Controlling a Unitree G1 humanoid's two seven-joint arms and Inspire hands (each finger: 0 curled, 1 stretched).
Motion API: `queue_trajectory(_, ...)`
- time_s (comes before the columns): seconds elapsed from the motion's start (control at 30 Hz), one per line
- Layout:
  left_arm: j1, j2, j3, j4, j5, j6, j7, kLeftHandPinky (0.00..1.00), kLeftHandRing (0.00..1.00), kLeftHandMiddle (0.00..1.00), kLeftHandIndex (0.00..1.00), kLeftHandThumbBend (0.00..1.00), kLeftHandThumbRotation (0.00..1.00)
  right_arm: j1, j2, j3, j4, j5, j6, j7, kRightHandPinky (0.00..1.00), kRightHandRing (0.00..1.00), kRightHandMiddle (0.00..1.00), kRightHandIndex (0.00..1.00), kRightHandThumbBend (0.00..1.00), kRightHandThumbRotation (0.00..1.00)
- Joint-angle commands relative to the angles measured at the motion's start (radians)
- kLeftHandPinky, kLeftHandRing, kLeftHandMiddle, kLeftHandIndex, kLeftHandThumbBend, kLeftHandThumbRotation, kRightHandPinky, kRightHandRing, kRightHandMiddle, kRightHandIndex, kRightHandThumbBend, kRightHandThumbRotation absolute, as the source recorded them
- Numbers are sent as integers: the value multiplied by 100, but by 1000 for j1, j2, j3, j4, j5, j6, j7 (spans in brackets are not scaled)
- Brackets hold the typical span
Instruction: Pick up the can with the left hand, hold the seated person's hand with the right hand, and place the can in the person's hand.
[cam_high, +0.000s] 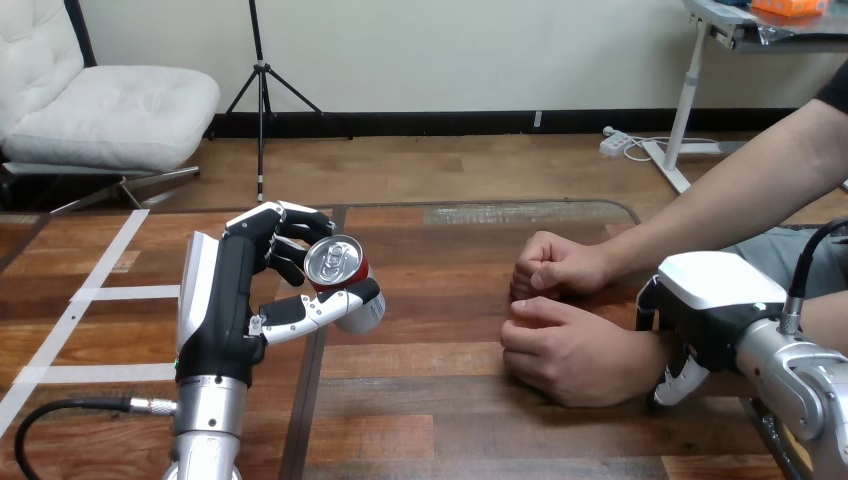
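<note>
A: One step of three is looking done. The left robot hand (240, 290) is gripping the can (338, 265) left of centre in the frame, fingers and thumb curling round it (the can's top is tilting toward the camera).

B: Is it sitting on the table (430, 400)?

A: I am judging it as lifted clear, with its lower end showing below the thumb.

B: And the right robot hand (705, 300)?

A: It is sitting at lower right, just beside the wrist of the person's lower hand (570, 355). Whether it is clasping that wrist or only touching it, I cannot tell.

B: So what is remaining?

A: The person's lower hand and the person's upper hand (555, 265) are both resting on the table as closed fists, right of centre, well apart from the can. One is needing to open, and the can is waiting to be carried across and set in it.
</note>
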Motion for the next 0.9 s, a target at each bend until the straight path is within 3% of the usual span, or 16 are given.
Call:
queue_trajectory(0.0,-56,12,14,-52,-4,-7,9,35,40,48,52,67,0,-37,-40,-44,-97,7,4,1,40,48,54,52,75,0)
queue_trajectory(0.87,-81,-1,2,-22,11,-20,24,35,40,48,52,68,0,-16,-62,-99,-304,27,31,62,41,48,54,54,78,0)
